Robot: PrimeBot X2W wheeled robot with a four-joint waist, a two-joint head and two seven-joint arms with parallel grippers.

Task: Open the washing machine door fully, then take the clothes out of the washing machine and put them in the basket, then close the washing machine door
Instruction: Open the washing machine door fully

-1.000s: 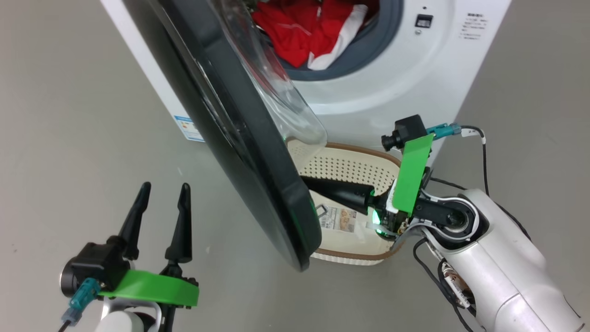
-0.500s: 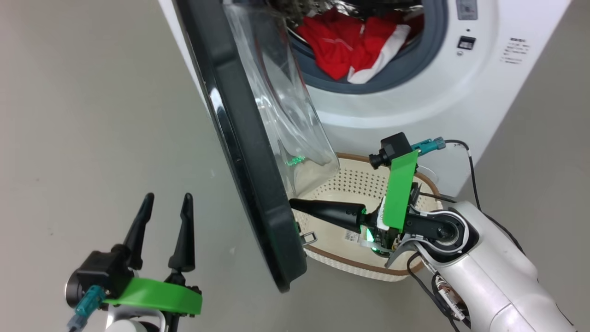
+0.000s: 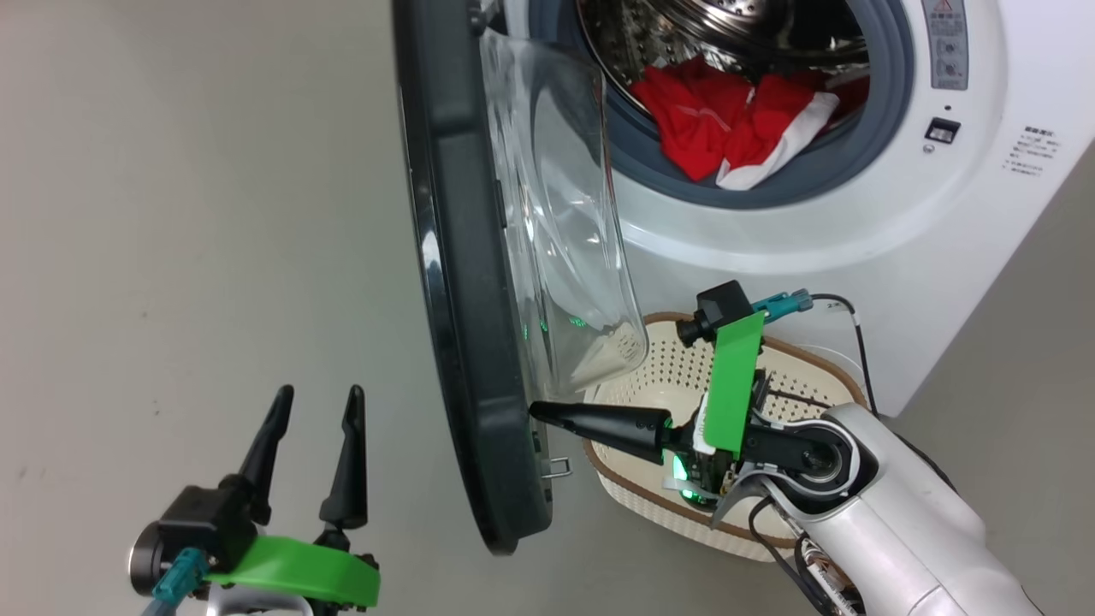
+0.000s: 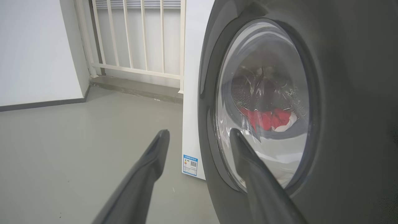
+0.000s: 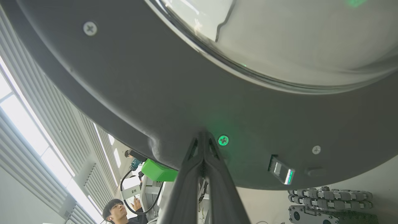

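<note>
Left gripper [image 3: 317,392] low, fingers spread wide, pointing level forward. Right gripper [image 3: 541,411] fingers pressed together, pointing level toward robot's left.

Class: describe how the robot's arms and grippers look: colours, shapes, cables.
The left gripper and right gripper each have two long tapering black fingers, a bright green plate and a teal plug. The right forearm is glossy white, with black cables and a small black camera.

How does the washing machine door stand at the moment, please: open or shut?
Open, though perhaps not fully: the washing machine door stands swung away from the washing machine, baring the drum and red clothes.
</note>
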